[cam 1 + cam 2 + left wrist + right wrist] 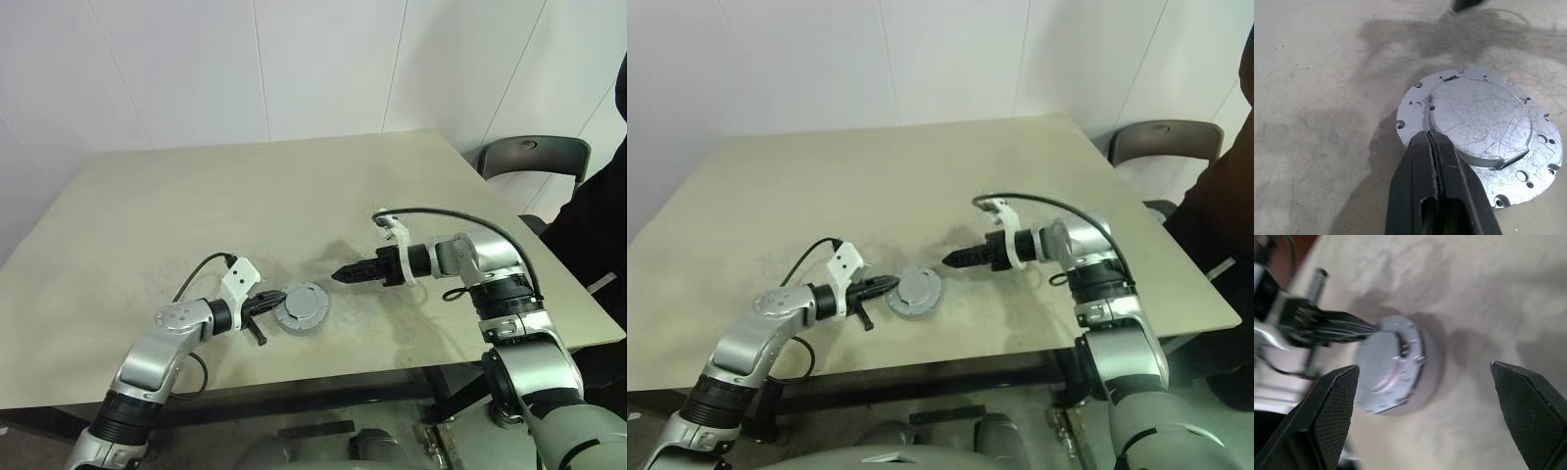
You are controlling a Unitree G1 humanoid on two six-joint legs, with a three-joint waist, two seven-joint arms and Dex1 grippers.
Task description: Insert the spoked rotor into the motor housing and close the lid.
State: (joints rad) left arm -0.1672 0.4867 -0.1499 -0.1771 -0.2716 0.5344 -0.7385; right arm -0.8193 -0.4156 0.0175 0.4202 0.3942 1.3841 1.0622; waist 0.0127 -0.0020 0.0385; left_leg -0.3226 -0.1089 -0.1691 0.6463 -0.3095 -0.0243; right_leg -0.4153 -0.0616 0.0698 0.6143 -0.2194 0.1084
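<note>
1. Lid (303,307) is sitting flat on top of the motor housing (1422,377), lower centre of the head frame, on the bench (196,206).
2. Left arm is reaching in from the lower left, forearm angled toward frame centre. Left pincer (266,300) is pressed together, tips touching the lid's left edge, gripping nothing.
3. Right arm is bending in from the right, wrist turned so the pincer is pointing left and slightly down.
4. Right pincer (1425,377) is standing wide apart, empty, hovering upper right of the lid, clear of it.
</note>
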